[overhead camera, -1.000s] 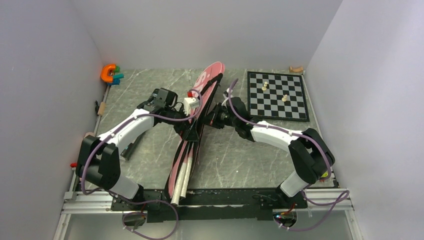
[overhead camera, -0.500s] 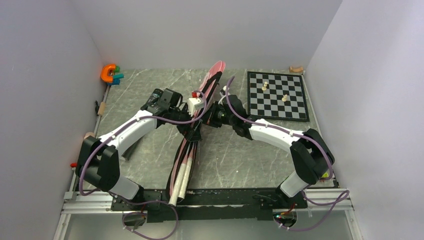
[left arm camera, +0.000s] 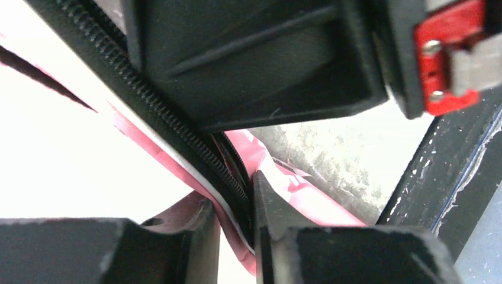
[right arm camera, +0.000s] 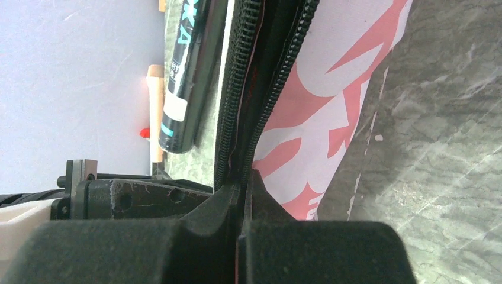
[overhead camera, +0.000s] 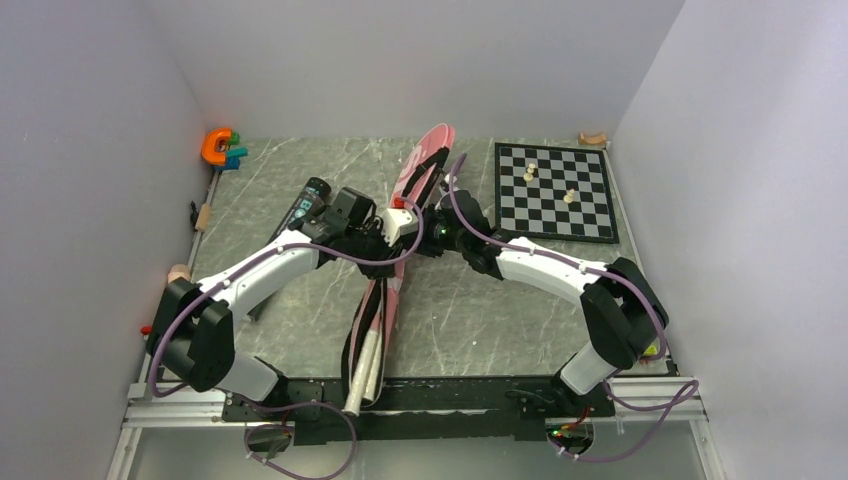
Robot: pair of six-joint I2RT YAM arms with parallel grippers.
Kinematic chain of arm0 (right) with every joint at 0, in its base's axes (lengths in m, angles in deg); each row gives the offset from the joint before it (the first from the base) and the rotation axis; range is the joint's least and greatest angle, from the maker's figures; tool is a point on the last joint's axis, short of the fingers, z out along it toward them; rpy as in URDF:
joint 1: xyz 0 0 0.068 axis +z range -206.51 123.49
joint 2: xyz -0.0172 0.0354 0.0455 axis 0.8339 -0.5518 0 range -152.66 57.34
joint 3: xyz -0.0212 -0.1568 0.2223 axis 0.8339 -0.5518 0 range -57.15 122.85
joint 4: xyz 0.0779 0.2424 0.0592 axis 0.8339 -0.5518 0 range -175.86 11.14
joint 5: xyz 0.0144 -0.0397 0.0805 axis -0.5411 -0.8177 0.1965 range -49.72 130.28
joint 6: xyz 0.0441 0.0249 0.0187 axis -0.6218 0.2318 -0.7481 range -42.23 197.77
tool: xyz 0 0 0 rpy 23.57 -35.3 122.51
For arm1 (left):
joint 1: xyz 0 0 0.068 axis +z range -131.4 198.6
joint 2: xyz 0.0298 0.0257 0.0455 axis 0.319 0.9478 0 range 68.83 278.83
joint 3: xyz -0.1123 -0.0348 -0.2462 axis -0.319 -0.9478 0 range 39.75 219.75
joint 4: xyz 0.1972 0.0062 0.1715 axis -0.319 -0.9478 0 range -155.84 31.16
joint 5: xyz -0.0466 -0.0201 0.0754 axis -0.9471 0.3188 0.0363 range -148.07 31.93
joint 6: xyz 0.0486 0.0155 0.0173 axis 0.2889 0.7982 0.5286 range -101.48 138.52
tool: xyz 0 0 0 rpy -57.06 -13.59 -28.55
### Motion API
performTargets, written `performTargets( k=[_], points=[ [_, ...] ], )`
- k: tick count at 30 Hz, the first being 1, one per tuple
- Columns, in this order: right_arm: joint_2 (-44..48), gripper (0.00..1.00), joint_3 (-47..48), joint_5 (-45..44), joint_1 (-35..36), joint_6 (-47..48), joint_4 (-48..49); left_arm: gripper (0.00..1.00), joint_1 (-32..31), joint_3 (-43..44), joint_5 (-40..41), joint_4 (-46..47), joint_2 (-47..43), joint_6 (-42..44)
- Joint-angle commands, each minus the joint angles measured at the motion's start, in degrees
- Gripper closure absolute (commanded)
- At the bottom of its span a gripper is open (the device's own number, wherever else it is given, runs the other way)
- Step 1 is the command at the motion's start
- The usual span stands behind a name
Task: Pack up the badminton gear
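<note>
The long pink racket bag [overhead camera: 430, 150] lies diagonally down the table's middle, and two white racket handles [overhead camera: 366, 362] stick out of its near end. In the top view my left gripper [overhead camera: 398, 238] and right gripper [overhead camera: 427, 236] meet at its mid-length from either side. The left gripper [left arm camera: 234, 196] is shut on the bag's [left arm camera: 299, 190] zippered edge. Facing it, the right gripper [right arm camera: 244, 177] is shut on the other zipper edge of the bag [right arm camera: 331, 100]. The black tube [overhead camera: 306, 203] lies left of the bag, also the tube [right arm camera: 189, 77] in the right wrist view.
A chessboard [overhead camera: 556, 190] with pale pieces sits at the back right. An orange and teal toy [overhead camera: 222, 148] is in the back left corner. Walls close in on three sides. A small wooden piece [overhead camera: 592, 138] lies behind the chessboard.
My left gripper turned a little at the bag and went from open to shut on its zippered edge, uncovering the black tube. The bag's upper part still shows its pink side.
</note>
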Motion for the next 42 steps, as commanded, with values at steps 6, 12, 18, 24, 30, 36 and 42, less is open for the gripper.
performTargets(
  k=[6,12,18,24,30,36,42],
  points=[
    [5.28,0.95,5.29,2.10,0.70,-1.85,5.86,1.00,-1.15,3.72,3.47,-5.22,-0.73,2.69],
    [11.15,0.58,2.82,1.20,-2.08,1.67,0.89,1.00,-0.45,6.37,1.35,-7.42,-3.17,1.57],
    [20.57,0.38,0.01,2.31,-10.27,5.18,-4.50,1.00,1.04,9.48,-2.79,-10.01,-3.69,0.83],
    [22.78,0.39,0.14,8.87,-20.84,6.96,-6.31,1.00,1.29,10.75,-3.92,-10.80,-3.53,0.53],
    [19.96,0.39,0.67,14.41,-25.40,8.13,-6.68,1.00,1.44,10.77,-3.97,-10.85,-3.27,0.45],
    [18.57,0.41,-1.19,17.00,-27.28,10.73,-5.30,1.00,1.66,10.52,-5.02,-10.89,-3.04,0.74],
    [15.05,0.36,-2.14,22.85,-29.41,12.48,0.24,1.00,1.76,10.84,-6.58,-11.75,-3.17,1.45]
  ],
)
